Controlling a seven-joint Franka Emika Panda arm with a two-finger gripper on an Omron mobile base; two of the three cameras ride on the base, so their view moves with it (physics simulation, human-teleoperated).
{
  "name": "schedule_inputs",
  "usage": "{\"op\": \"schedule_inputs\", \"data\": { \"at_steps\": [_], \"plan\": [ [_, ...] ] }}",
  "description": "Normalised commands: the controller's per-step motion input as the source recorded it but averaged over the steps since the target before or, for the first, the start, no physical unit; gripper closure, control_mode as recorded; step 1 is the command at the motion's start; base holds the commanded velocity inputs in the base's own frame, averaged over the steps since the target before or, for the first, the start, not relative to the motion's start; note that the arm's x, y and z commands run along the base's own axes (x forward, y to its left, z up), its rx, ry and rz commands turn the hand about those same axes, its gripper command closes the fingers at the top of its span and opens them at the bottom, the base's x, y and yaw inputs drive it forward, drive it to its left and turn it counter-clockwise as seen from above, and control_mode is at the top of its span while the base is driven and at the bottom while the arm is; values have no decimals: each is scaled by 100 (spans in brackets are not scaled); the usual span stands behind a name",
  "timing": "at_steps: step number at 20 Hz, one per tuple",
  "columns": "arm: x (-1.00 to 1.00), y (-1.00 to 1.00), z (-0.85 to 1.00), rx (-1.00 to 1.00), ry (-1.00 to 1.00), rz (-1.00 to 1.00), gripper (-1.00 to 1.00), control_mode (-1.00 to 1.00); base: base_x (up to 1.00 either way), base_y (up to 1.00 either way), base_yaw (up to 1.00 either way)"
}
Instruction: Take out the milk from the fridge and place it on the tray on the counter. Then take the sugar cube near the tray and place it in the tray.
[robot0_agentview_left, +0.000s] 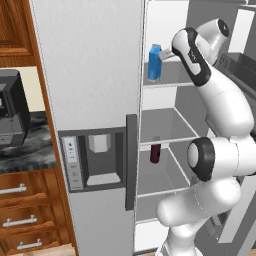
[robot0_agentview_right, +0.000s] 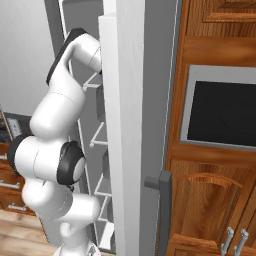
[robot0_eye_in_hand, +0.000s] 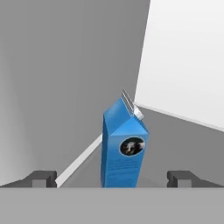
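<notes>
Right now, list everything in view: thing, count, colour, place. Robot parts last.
milk: 1, blue carton with pale gable ridge, upright on an upper fridge shelf, just ahead of the gripper
bottle: 1, dark red, upright on a lower fridge shelf
fridge: 1, pale grey, right door open, dark grey handle and dispenser panel on the closed left door
counter: 1, black marble with pale veins, left of the fridge
drawers: 3 fronts, brown wood with silver handles, under the counter
appliance: 1, dark grey, on the counter; type unclear
wall oven: 1, dark window in grey frame, set in wood cabinets right of the fridge
gripper: 1, dark fingertips, open, either side of the milk, not touching it
</notes>
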Motion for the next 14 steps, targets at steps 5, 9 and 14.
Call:
{"op": "schedule_inputs", "data": {
  "at_steps": [5, 9, 14],
  "plan": [
    [25, 0, 0, 0, 5, 0, -100, -100, 0, 0, 0],
    [17, 2, 0, 0, 3, 0, -100, -100, 0, 0, 0],
    [7, 7, 0, 0, 0, 0, -100, -100, 0, 0, 0]
  ]
}}
